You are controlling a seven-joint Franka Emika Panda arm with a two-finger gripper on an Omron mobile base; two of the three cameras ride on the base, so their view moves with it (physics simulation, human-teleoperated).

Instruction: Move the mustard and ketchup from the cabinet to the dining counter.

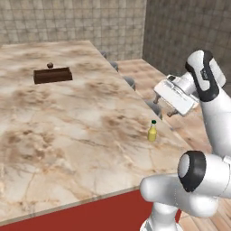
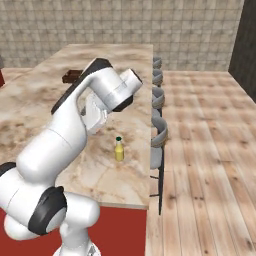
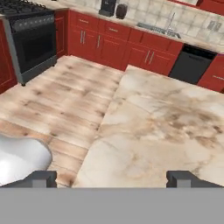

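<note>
The mustard (image 1: 152, 131) (image 2: 119, 149), a small yellow bottle with a green cap, stands upright on the dining counter (image 1: 67, 126) (image 2: 45, 107) (image 3: 166, 122) near its stool-side edge. My gripper (image 1: 163, 109) (image 3: 111, 178) hangs open and empty in the air above and just to the right of the mustard, apart from it. In the hand view its two dark fingertips (image 3: 41, 178) stand far apart over the counter's corner. The ketchup is out of view. A strip of red wall cabinet (image 3: 213, 5) shows at the top right of the hand view; its inside is hidden.
A dark brown tray (image 1: 53, 75) (image 2: 71, 76) with a small round thing behind it sits far back on the counter. Grey stools (image 1: 130, 82) (image 2: 159, 135) line the counter's right edge. Across the wooden floor (image 3: 57, 96) stand a black stove (image 3: 30, 39), red base cupboards (image 3: 109, 43) and a black dishwasher (image 3: 190, 65).
</note>
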